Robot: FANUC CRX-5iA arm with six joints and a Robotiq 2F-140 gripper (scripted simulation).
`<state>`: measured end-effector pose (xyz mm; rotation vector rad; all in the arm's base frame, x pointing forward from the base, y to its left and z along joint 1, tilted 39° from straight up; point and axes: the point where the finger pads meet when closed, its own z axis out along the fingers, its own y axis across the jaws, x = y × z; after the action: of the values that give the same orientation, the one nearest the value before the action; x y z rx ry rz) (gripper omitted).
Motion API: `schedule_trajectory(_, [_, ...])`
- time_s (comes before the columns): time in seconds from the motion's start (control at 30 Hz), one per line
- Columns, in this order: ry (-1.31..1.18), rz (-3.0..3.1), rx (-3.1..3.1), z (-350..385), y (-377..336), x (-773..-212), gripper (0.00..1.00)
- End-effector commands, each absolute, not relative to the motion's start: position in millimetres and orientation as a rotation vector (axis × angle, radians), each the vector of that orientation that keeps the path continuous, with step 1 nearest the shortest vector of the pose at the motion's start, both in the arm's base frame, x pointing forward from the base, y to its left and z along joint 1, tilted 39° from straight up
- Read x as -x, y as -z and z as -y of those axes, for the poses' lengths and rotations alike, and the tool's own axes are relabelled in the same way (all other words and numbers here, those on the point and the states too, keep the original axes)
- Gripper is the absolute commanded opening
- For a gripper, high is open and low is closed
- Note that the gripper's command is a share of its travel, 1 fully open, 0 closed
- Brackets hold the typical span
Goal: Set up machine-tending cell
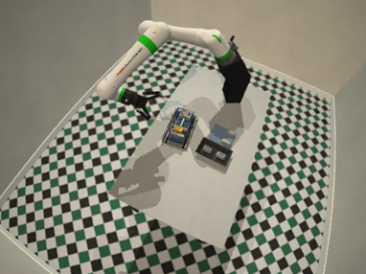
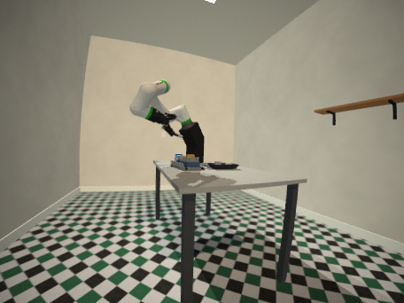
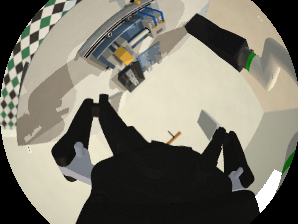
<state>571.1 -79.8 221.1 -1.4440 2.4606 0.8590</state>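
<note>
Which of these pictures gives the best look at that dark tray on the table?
The top view: it looks down into the tray, showing two pale parts lying inside, beside the vise. The exterior view shows the tray only edge-on, a thin dark sliver, its contents hidden. In the wrist view it looks small and tilted.

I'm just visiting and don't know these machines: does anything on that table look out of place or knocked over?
Nothing looks spilled or toppled. One oddity: a yellow, brass-looking block sits in the vise, where an aluminium blank belongs. The open gripper hangs in the air beside the table, holding nothing. The dark tray lies flat.
</note>
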Motion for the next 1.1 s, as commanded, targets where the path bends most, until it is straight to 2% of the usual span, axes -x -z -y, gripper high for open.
schedule_trajectory(0.0, [-0.763, -2.34, 1.639, 68.6, -223.6, -565.6, 1.0])
schedule_trajectory(0.4, [-0.581, -2.007, 2.08, 46.6, -230.7, -550.9, 1.0])
schedule_trajectory(1.07, [-0.25, -1.102, 2.786, 16.8, -249.1, -521.7, 1.0])
